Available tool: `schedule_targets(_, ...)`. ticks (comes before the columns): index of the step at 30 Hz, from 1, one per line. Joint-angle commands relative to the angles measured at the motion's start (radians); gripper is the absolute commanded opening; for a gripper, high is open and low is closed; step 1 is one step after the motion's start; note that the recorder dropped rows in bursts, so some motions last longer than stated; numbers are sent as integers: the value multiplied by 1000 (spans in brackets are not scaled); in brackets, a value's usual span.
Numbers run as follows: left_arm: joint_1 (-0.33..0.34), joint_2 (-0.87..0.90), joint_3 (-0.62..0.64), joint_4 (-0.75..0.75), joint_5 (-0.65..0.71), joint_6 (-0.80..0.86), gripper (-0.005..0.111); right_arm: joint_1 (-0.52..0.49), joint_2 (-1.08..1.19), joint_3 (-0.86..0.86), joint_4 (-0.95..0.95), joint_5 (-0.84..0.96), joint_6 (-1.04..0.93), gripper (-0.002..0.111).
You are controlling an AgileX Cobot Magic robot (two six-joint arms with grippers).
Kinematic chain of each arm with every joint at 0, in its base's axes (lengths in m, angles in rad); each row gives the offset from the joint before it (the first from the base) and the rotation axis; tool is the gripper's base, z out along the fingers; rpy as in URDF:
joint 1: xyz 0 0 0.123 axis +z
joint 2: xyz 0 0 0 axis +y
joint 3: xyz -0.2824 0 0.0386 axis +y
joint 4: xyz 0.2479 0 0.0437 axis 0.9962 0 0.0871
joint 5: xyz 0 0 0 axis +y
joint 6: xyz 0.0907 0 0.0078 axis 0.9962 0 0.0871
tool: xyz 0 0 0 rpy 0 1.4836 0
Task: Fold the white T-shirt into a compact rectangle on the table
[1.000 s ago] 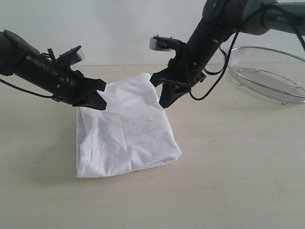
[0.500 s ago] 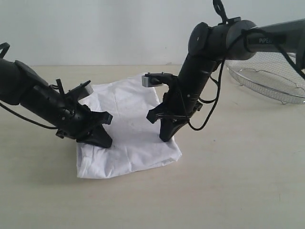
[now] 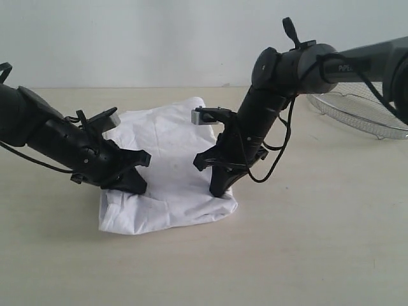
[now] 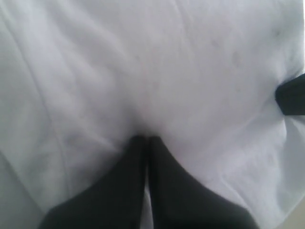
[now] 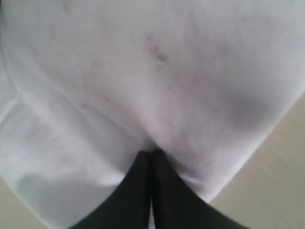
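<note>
The white T-shirt (image 3: 169,146) lies folded in a rough rectangle on the table (image 3: 306,242); no lettering or tag shows. My left gripper (image 3: 137,189) is shut, its tips pressed down on the cloth near the shirt's front left. My right gripper (image 3: 218,191) is also shut, with its tips on the cloth near the front right corner. In the left wrist view the closed gripper (image 4: 145,138) touches puckered shirt cloth (image 4: 143,71). In the right wrist view the closed gripper (image 5: 151,152) dents the shirt (image 5: 143,71) close to its edge, with bare table (image 5: 281,157) beside it.
A round wire-mesh basket (image 3: 370,108) stands at the back right of the table, behind the right arm. A dark part, probably the other gripper (image 4: 291,95), shows at the edge of the left wrist view. A pale wall runs behind the table.
Both shut grippers have come from above the shirt's middle forward and down across the cloth to its near part. The shirt lies more puckered at the front; its front right corner has drawn in slightly.
</note>
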Motion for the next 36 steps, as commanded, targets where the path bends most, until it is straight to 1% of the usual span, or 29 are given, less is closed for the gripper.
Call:
schedule_targets(1, 8, 102, -13, 66, -168, 5, 5, 13, 45, 5, 8, -112, -20, 0)
schedule_targets(4, 15, 149, -48, 66, -163, -13, 5, 25, 47, 5, 11, -148, -20, 0)
schedule_targets(8, 49, 166, -89, 68, -162, -28, 5, 45, 65, -15, 13, -176, 1, 0)
schedule_targets(10, 78, 166, -96, 68, -170, -28, 5, 49, 99, -62, 13, -173, 30, 0)
schedule_targets(15, 178, 171, -98, 70, -207, -28, 5, 57, 193, -218, 13, -129, 86, 0)
schedule_targets(19, 236, 208, -144, 80, -199, -28, 5, 61, 262, -339, 13, -73, 122, 0)
schedule_targets(22, 256, 231, -174, 80, -196, -28, 5, 65, 297, -402, 13, -51, 136, 0)
schedule_targets(28, 282, 248, -212, 78, -196, -31, 5, 76, 342, -473, 7, -34, 166, 0)
schedule_targets(32, 293, 248, -236, 82, -161, -31, 5, 82, 346, -490, 5, -32, 174, 0)
schedule_targets(36, 293, 246, -242, 82, -76, -31, 5, 82, 346, -501, 5, 28, 174, 0)
